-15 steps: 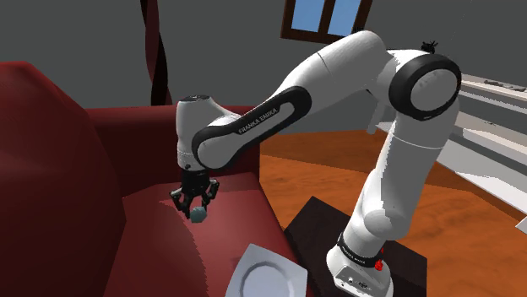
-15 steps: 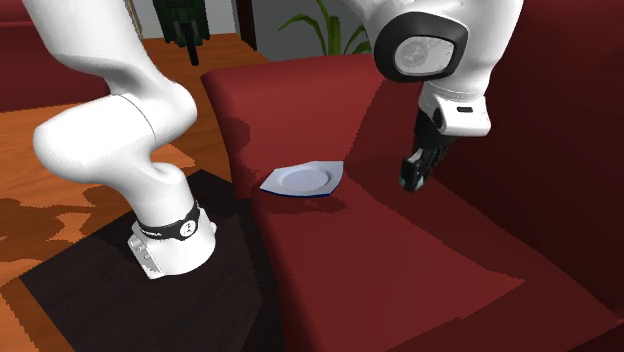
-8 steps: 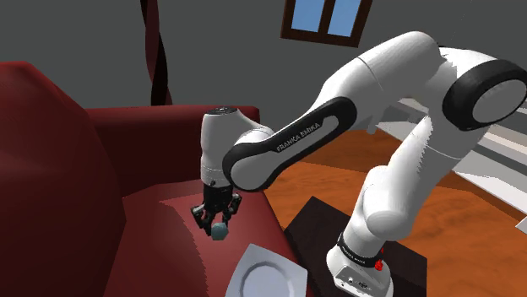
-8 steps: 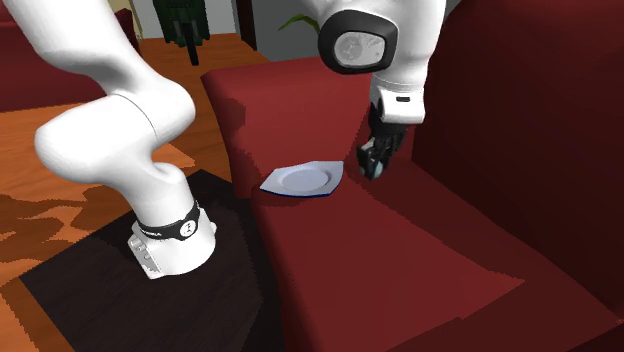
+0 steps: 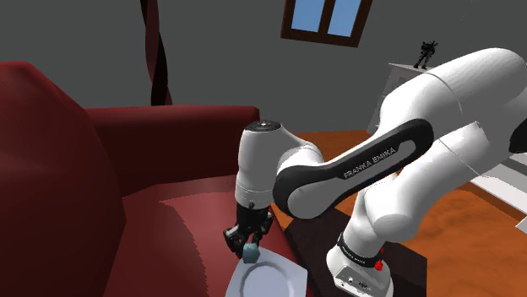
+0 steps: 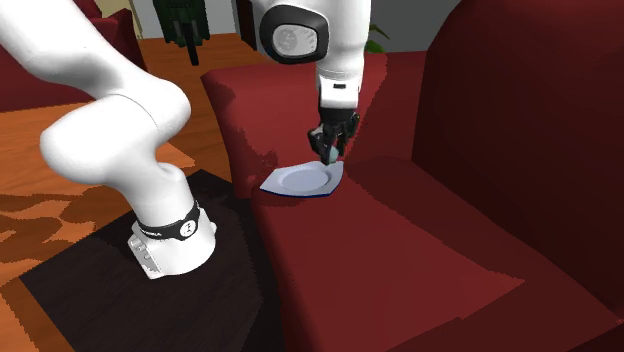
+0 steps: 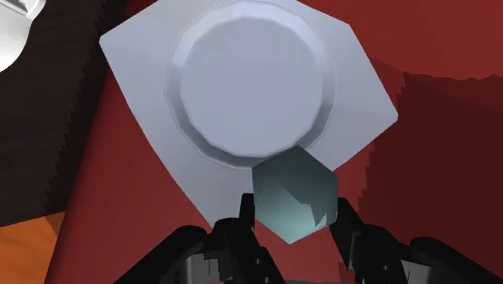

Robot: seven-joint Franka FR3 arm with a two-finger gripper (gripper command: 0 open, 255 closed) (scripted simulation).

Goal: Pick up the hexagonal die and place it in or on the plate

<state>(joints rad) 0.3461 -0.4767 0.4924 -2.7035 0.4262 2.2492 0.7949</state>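
Clasping teal die [image 7: 292, 194], fingers [image 7: 348, 230] are holding it just over white plate [image 5: 268, 280] rim, lower middle of shoulder view, above red sofa [image 5: 169, 219] seat. Pickup looking done; lowering and releasing onto plate remaining.

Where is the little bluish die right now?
The die is clasped in the black gripper, hanging over the edge of the white plate on the red sofa seat, low in the shoulder view's middle.
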